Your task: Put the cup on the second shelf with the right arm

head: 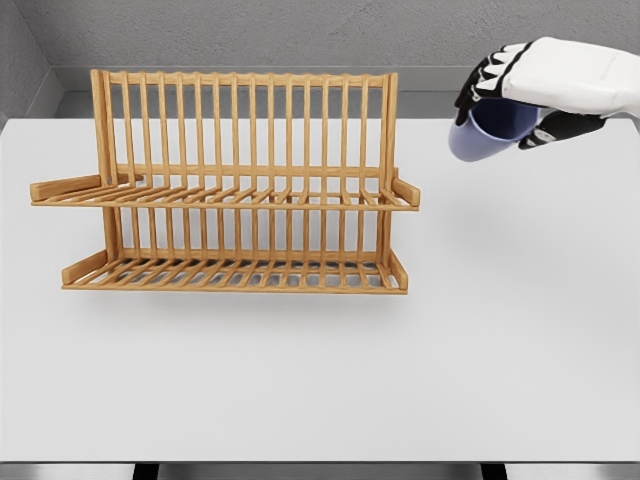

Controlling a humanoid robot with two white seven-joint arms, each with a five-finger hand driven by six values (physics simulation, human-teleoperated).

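Observation:
A wooden two-tier dish rack stands on the left half of the white table. Its upper shelf and lower shelf hold nothing. My right hand comes in from the upper right and is shut on a blue cup. The cup hangs tilted in the air, above the table and to the right of the rack's upper right corner, apart from it. Black fingers wrap over the cup's rim and side.
The grey back wall rises behind the table. The table's front edge runs along the bottom of the view.

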